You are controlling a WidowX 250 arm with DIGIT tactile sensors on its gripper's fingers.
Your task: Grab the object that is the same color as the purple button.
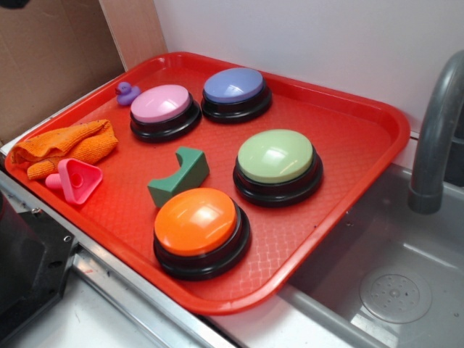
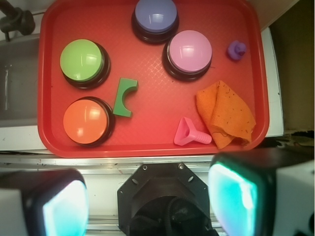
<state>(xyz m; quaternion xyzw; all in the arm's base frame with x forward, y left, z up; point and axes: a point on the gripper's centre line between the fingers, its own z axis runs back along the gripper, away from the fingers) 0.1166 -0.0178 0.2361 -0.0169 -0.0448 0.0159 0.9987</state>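
The tiny purple duck [image 1: 127,93] [image 2: 236,50] sits in a corner of the red tray [image 1: 348,138] [image 2: 49,93], right beside the pink button [image 1: 164,109] [image 2: 188,52]. The purple button [image 1: 235,93] [image 2: 155,17] stands on its black base at the tray's far edge, next to the pink one. My gripper [image 2: 150,201] hangs high above the robot's black base, outside the tray's near edge, far from the duck. Its two fingers are wide apart with teal pads [image 2: 231,196] and nothing between them. The exterior view does not show the gripper.
The tray also carries a green button [image 1: 276,164] [image 2: 83,62], an orange button [image 1: 199,228] [image 2: 87,121], a green arch block [image 1: 178,176] [image 2: 124,97], a pink triangular toy [image 1: 75,180] [image 2: 191,134] and an orange cloth [image 1: 65,145] [image 2: 226,114]. A sink with a grey faucet [image 1: 435,130] adjoins the tray.
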